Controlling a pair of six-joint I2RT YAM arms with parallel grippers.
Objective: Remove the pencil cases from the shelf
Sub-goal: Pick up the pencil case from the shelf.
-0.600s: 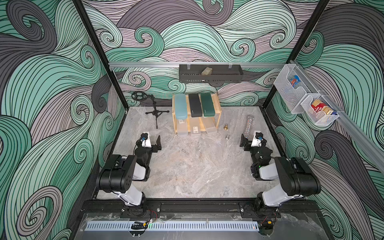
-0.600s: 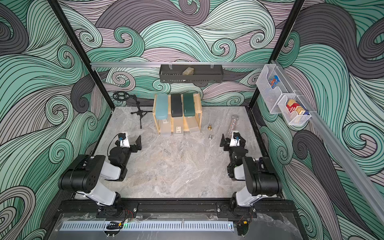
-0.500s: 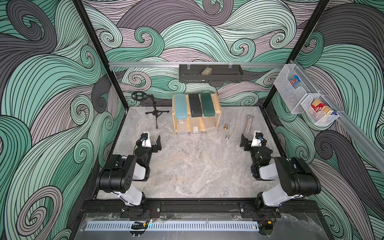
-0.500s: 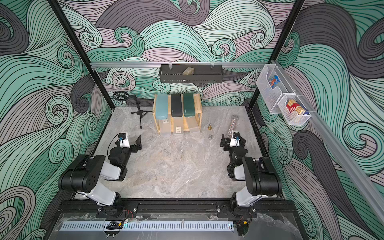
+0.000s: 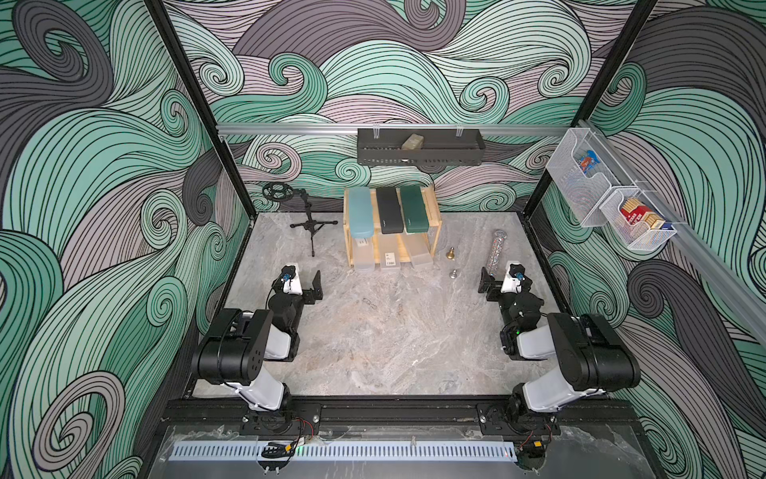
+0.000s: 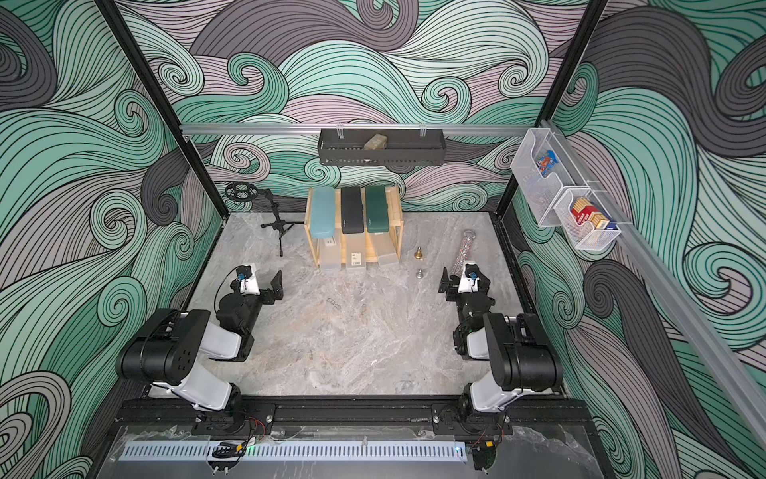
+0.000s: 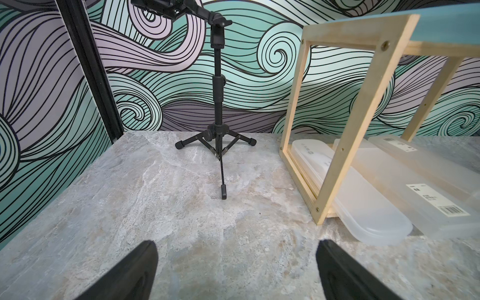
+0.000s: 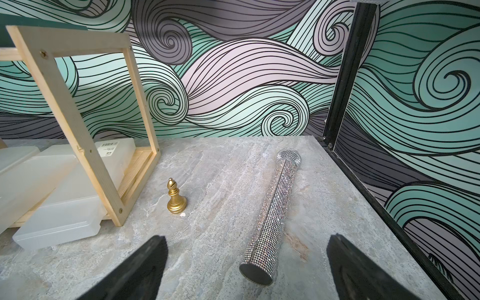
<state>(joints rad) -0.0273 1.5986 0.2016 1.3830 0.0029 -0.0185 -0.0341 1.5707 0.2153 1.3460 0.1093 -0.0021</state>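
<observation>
Black fingers of the left gripper [image 7: 236, 249] stood wide apart over bare grey marble-patterned tabletop [image 7: 130, 207], holding nothing. Just beyond them and to one side, the rounded end of a frosted pencil case [image 7: 363, 215] stuck out past the front post of the light wooden shelf [image 7: 362, 122]. Two more frosted cases lay beside it on the bottom tier, the middle one [image 7: 428, 200] with a white barcode sticker and the farthest one [image 7: 415, 153] with a sticker near its far end. A black tabletop tripod stand [image 7: 218, 104] stood upright farther back, apart from the shelf. The right gripper [image 8: 246, 240] was equally wide and empty, with the near end of a glittery microphone-shaped tube [image 8: 275, 210] lying flat on the table ahead of it, untouched. A gold chess bishop [image 8: 176, 197] stood upright between that tube and the shelf's corner. In both top views the upper tier carried three opaque cases side by side: light teal-blue [image 5: 359, 212], black [image 5: 389, 209] and dark green [image 5: 413, 208]. All six cases were on the shelf, which stood at the back of the table, well apart from both arms.
</observation>
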